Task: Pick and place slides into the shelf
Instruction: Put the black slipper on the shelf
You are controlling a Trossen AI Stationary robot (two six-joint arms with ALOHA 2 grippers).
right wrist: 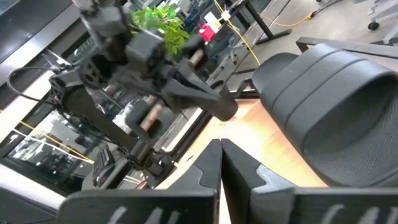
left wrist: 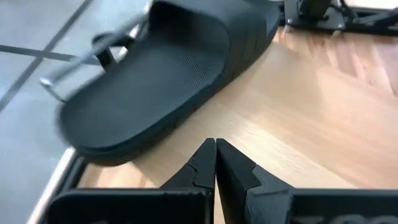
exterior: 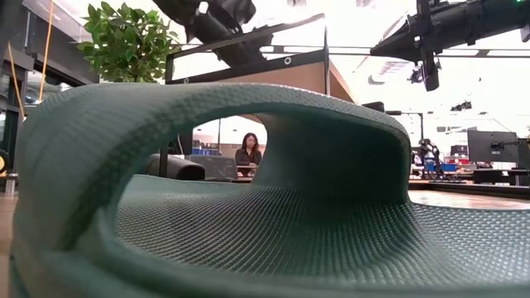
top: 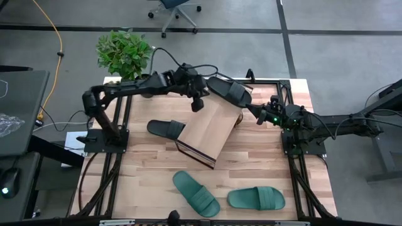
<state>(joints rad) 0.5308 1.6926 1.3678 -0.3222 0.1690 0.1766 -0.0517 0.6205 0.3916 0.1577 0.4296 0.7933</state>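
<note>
Left gripper point(left wrist: 216, 144) is hovering just above the shelf point(top: 210, 125), fingers pressed together and holding nothing; in the high view it point(top: 198, 103) is sitting over the board's upper left edge. Right gripper point(right wrist: 221, 144) is likewise clenched on nothing, hanging by the far right corner of the shelf, seen from above at point(top: 260, 116).

One black slide point(top: 229, 91) is lying on the top end of the slanted board, between the two grippers; the left wrist view shows it point(left wrist: 161, 68) resting sole-down on the light wood, just ahead of the closed fingers, apart from them. The second black slide point(top: 166, 129) is lying on the table point(top: 144, 169) against the shelf's left edge.

Two teal-green slides are lying on the near part of the table, well apart from the shelf: one point(top: 196, 193) angled, the other point(top: 256, 198) to its right. One of them point(exterior: 248, 190) is filling the low view.

A potted plant point(top: 124, 51) is standing beyond the far left corner of the table. A person point(exterior: 248, 153) is sitting in the room behind.
</note>
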